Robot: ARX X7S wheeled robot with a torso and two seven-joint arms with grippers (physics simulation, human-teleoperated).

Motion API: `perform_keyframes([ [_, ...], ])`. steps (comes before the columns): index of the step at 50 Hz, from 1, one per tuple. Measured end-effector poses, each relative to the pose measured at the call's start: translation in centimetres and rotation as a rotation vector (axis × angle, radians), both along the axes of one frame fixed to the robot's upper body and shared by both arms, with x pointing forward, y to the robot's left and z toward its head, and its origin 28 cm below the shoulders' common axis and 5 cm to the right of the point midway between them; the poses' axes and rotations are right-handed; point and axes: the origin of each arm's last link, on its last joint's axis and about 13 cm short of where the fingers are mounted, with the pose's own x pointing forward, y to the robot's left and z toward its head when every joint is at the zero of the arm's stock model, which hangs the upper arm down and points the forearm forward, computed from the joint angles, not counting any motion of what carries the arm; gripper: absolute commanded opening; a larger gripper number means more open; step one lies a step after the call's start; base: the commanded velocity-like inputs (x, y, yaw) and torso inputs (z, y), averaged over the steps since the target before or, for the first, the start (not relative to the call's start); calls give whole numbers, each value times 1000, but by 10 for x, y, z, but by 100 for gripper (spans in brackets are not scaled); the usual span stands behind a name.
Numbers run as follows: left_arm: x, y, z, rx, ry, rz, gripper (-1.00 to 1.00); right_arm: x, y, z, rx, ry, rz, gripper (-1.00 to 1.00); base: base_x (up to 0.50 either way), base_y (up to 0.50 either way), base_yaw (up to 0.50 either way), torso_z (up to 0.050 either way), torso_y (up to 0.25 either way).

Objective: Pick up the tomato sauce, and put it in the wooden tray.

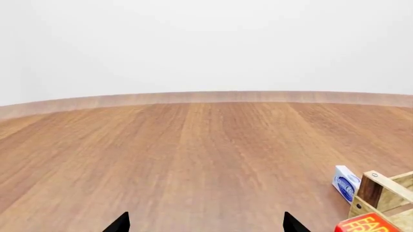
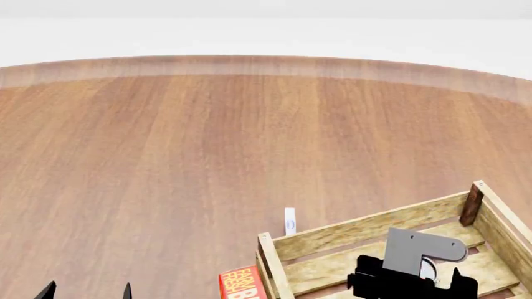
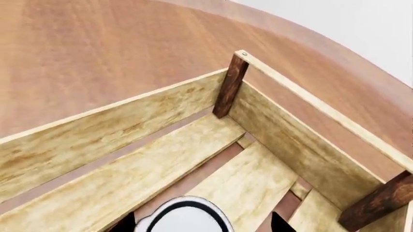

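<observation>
Of the tomato sauce, only the can's silver top with a dark ring (image 3: 185, 218) shows; its label is hidden. It sits between the fingertips of my right gripper (image 3: 201, 223), which is open around it, low inside the wooden tray (image 3: 277, 121). In the head view the right gripper (image 2: 413, 279) is over the tray's (image 2: 365, 227) middle slats, with a sliver of the can (image 2: 427, 269) showing. My left gripper (image 1: 206, 223) is open and empty over bare table, at the head view's lower left (image 2: 87, 291).
A small blue-and-white box (image 2: 289, 221) lies just beyond the tray's far left side; it also shows in the left wrist view (image 1: 345, 182). A red carton (image 2: 241, 283) stands against the tray's left corner post (image 1: 371, 188). The round wooden table (image 2: 208, 137) stretches beyond.
</observation>
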Motion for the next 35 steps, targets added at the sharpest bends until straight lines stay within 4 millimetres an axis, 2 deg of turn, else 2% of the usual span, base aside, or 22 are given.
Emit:
perform_keyframes([
  [35, 1, 0, -1, 1, -1, -1, 100, 2, 0, 3, 8, -29, 34, 100, 0, 0, 0, 0, 0],
])
